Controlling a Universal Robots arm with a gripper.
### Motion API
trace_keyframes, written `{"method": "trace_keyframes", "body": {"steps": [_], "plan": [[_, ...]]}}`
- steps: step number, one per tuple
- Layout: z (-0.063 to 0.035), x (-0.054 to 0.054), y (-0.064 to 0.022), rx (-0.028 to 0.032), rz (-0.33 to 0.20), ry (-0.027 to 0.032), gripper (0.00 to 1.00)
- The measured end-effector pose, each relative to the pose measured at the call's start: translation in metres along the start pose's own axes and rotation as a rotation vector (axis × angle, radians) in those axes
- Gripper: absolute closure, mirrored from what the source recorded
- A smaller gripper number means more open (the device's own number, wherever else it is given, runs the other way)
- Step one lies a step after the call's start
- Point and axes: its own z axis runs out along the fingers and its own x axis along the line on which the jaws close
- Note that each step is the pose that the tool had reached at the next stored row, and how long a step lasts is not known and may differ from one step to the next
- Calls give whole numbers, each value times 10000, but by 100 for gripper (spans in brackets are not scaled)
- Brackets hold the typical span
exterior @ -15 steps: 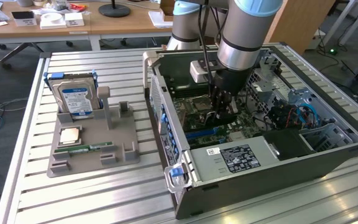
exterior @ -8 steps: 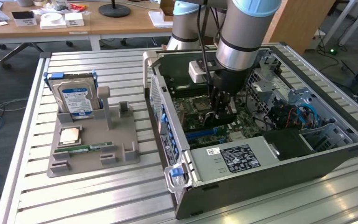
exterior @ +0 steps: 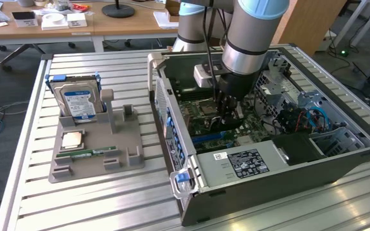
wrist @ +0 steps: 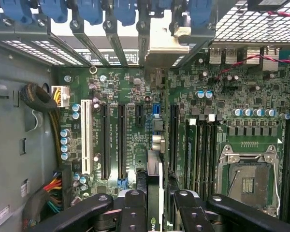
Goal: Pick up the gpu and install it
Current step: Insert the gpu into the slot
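My gripper point(exterior: 229, 114) reaches down inside the open computer case point(exterior: 172, 120), low over the motherboard point(exterior: 204, 125). In the wrist view the gripper point(wrist: 157, 208) is shut on the gpu point(wrist: 154, 179), a thin dark card seen edge-on between the two black fingers point(wrist: 134, 210). The card hangs over the row of long black expansion slots point(wrist: 122, 140), in line with the slot gap beside the memory sockets. A silver bracket tab point(wrist: 164, 43) sits at the rear slot openings, under the blue latches point(wrist: 123, 9).
A grey holder tray point(exterior: 127, 163) on the exterior view's left carries a blue-labelled hard drive point(exterior: 79, 102), a CPU chip point(exterior: 73, 139) and a green RAM stick point(exterior: 95, 153). Cable bundles point(wrist: 38, 96), the open CPU socket point(wrist: 246, 181) and the power supply point(exterior: 249, 161) crowd the case.
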Motion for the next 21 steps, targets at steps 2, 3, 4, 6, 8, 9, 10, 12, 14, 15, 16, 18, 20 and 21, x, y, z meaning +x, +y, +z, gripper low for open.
{"method": "trace_keyframes", "body": {"steps": [2,3,4,6,8,9,10,12,14,15,16,18,20,21], "plan": [[15,0,8,0,0,-1,74],[19,1,11,0,0,0,74],[24,1,14,0,0,-1,74],[31,1,19,0,-1,1,74],[32,1,28,0,0,1,74],[34,1,35,1,0,-2,74],[34,1,44,1,0,-2,74],[34,1,59,1,0,-1,74],[34,1,69,1,0,-1,74],[34,1,72,0,1,-1,74],[34,1,75,1,0,-1,74],[34,2,77,0,-2,0,74],[34,2,78,0,0,-1,74],[34,1,79,0,0,-1,74]]}}
